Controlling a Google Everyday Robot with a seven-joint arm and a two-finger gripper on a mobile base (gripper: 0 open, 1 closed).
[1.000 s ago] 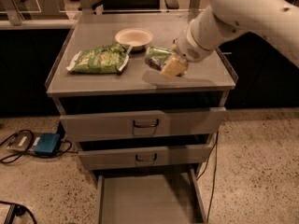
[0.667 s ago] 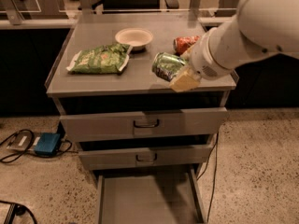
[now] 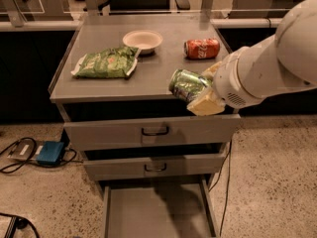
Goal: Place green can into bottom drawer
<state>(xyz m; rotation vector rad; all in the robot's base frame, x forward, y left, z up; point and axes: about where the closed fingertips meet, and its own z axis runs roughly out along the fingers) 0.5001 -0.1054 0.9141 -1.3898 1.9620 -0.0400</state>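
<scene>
Green can (image 3: 187, 83) has come lower and nearer, over near-right edge of worktop (image 3: 114, 89); gripper (image 3: 207, 87) jaws hold its body. Likely light, thin-walled, slick: grip mid-body, gently.

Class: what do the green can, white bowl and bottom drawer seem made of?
Green can, gripped by the hand over the cabinet's front edge: likely thin metal, glossy sheen. White bowl: matte, probably paper or plastic. Bottom drawer: seemingly painted sheet metal, dull grey, thin flat walls.
</scene>
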